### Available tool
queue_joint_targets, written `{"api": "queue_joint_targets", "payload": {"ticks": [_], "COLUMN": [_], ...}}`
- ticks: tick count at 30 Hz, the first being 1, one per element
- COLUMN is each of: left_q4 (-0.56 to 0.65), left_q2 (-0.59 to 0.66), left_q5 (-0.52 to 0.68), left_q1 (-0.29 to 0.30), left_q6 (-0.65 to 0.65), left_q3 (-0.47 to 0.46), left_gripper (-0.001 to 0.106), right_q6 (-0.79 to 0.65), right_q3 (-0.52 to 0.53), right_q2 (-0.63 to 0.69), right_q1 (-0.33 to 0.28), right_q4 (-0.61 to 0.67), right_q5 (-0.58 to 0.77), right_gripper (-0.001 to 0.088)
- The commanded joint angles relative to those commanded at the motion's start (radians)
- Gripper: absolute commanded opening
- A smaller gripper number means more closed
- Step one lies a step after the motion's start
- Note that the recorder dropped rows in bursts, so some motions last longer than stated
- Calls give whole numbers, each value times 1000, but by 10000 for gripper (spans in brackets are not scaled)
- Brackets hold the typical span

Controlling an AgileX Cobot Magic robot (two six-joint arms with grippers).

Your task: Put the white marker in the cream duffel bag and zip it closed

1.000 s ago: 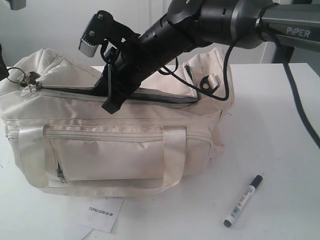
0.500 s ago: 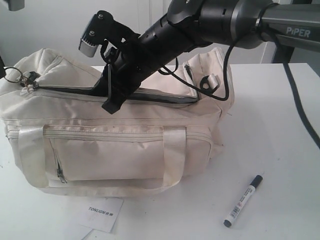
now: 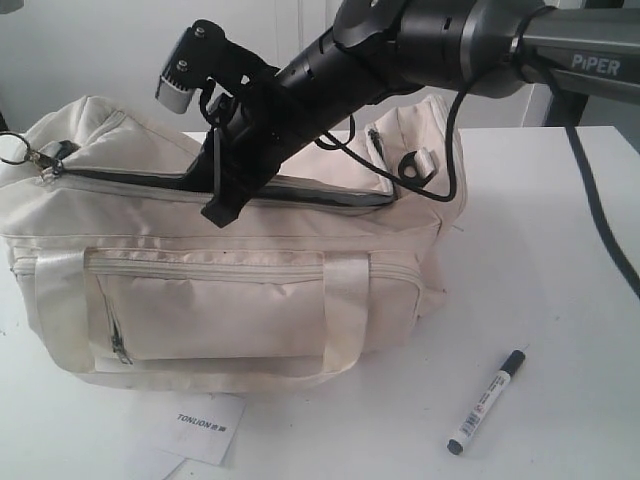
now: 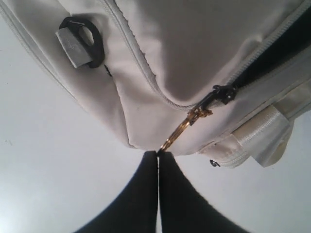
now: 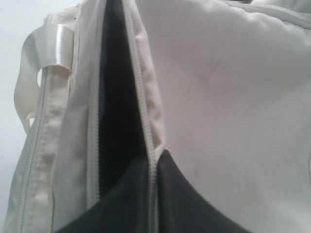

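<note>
Your right gripper (image 3: 222,200) comes in from the upper right of the exterior view and reaches down to the top of the cream duffel bag (image 3: 230,300), left of the centre of the frame. Its jaws are closed. In the right wrist view its two dark fingers (image 5: 189,204) stand tight together, with the back edge of the top zipper (image 5: 146,126) pinched between them. This zipper is open, and the dark lining (image 5: 116,121) shows in the gap.

Your left gripper (image 4: 158,154) is also closed, its tips pressed together. The gold ring (image 4: 182,128) of the zipper pull ends just at these tips and seems to be held there. In the exterior view this ring is at the far left edge, lifted off the end of the bag.

The white marker (image 3: 487,402) lies on the table (image 3: 560,250) in the lower right of the exterior view, well apart from the bag and from both grippers, with its black cap pointing up and to the right. A white paper tag (image 3: 205,425) printed "TONLION" lies on the table near the bag's front, at the lower left.
</note>
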Motion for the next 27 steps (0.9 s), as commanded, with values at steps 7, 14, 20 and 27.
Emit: {"api": "queue_joint_targets", "payload": {"ticks": [7,14,20,27], "left_q4": [-26,-78,-142,-498], "left_q2": [0,0,-16,-20], "left_q5": [0,0,0,-23], "left_q1": [51,78,78,78], "left_q6": [2,35,-24,-33], "left_q3": [0,70,86,86], "left_gripper": [0,0,0,349], "right_q6": [0,0,0,0], "right_q3": [0,0,0,0], "right_q2": [0,0,-4,-8], "right_q1": [0,-8,-12,-12], "right_q4": [-14,-23,-23,-19], "right_q5": [0,4,13,21], "right_gripper": [0,0,0,0]}}
